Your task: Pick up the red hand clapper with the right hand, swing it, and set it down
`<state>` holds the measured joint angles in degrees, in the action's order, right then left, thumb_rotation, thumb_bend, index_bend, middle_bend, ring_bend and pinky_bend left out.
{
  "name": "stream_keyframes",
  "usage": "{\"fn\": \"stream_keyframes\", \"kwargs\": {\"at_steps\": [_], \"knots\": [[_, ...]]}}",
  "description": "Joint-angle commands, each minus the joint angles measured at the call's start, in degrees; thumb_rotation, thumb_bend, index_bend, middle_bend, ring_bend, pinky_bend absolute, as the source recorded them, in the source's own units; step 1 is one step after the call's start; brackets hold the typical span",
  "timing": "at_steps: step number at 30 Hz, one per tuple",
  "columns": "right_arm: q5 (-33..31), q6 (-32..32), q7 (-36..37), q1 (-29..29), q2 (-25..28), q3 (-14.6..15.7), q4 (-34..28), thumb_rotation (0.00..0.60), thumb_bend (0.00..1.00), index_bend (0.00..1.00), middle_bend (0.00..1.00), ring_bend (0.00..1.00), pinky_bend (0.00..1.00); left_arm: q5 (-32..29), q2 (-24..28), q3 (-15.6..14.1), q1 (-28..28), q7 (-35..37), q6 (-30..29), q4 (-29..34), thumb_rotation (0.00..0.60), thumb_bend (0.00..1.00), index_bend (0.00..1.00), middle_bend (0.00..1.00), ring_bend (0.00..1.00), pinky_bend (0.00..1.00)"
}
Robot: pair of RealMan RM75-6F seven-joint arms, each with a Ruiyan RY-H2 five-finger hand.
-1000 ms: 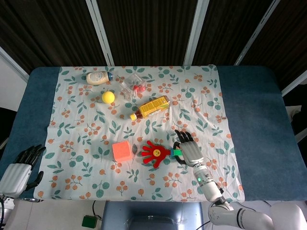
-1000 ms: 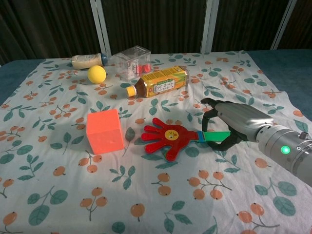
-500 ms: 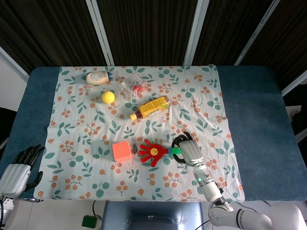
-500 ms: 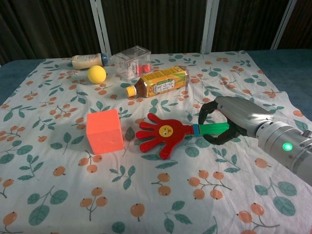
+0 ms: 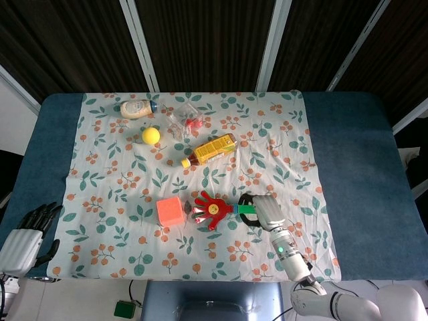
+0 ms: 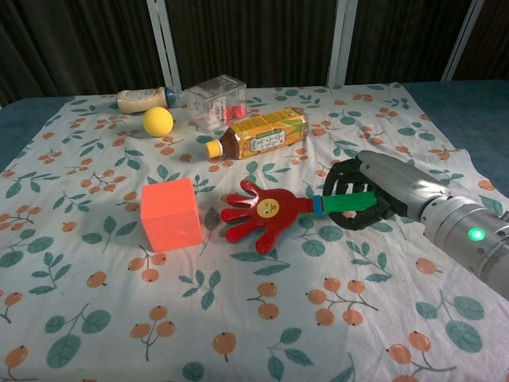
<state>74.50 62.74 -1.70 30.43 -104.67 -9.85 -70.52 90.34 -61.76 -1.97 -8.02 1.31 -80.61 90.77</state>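
The red hand clapper (image 5: pixel 212 210) (image 6: pixel 261 215) has a yellow smiley face and a green handle. It hangs a little above the floral cloth, its red palm pointing toward the orange cube. My right hand (image 5: pixel 262 209) (image 6: pixel 368 193) grips the green handle, fingers curled around it. My left hand (image 5: pixel 28 235) rests off the cloth at the table's near left corner, holding nothing, fingers apart; the chest view does not show it.
An orange cube (image 5: pixel 170 210) (image 6: pixel 170 213) stands just left of the clapper. Farther back lie a yellow tea bottle (image 5: pixel 210 150) (image 6: pixel 259 133), a clear box (image 5: pixel 184 121) (image 6: pixel 216 100), a yellow ball (image 5: pixel 151 135) (image 6: pixel 157 121) and a white bottle (image 5: pixel 137 108) (image 6: pixel 143 99).
My right hand closed on the green handle and lifted the clapper off the cloth, carrying it slightly back and left. The left hand has not moved.
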Motion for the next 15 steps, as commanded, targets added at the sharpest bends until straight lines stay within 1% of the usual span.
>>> {"fn": "stream_keyframes", "kwargs": {"at_steps": [1, 4, 8, 11, 13, 15], "knots": [[1.2, 0.9, 6.3, -0.6, 0.0, -0.7, -0.4, 0.6, 0.52, 0.94, 0.73, 0.73, 0.79, 0.1, 0.1, -0.1, 0.2, 0.0, -0.2, 0.0, 0.6, 0.47, 0.0, 0.03, 0.04, 0.14], [4.3, 3.7, 13.2, -1.2, 0.2, -0.8, -0.7, 0.6, 0.54, 0.96, 0.74, 0.74, 0.81, 0.0, 0.0, 0.0, 0.1, -0.1, -0.1, 0.0, 0.6, 0.47, 0.0, 0.03, 0.04, 0.14], [9.8, 9.8, 26.2, -2.8, 0.9, 0.2, -1.5, 0.6, 0.54, 0.96, 0.76, 0.75, 0.81, -0.1, 0.0, 0.1, 0.1, -0.2, -0.1, 0.1, 0.6, 0.47, 0.0, 0.03, 0.04, 0.14], [14.2, 15.5, 39.9, -4.5, 2.5, 1.0, -4.3, 0.6, 0.54, 0.96, 0.76, 0.75, 0.81, -0.3, -0.1, 0.1, 0.0, -0.6, 0.1, 0.2, 0.6, 0.47, 0.0, 0.03, 0.04, 0.14], [16.8, 19.1, 48.6, -5.5, 3.8, 1.8, -4.7, 0.6, 0.54, 0.96, 0.76, 0.75, 0.81, -0.3, -0.2, 0.0, 0.1, -0.7, 0.1, 0.1, 0.6, 0.47, 0.0, 0.03, 0.04, 0.14], [18.1, 23.1, 55.7, -6.5, 4.3, 1.3, -5.5, 0.6, 0.55, 0.96, 0.76, 0.76, 0.81, -0.3, -0.2, 0.0, 0.1, -0.9, 0.2, 0.1, 0.6, 0.47, 0.0, 0.03, 0.04, 0.14]]}}
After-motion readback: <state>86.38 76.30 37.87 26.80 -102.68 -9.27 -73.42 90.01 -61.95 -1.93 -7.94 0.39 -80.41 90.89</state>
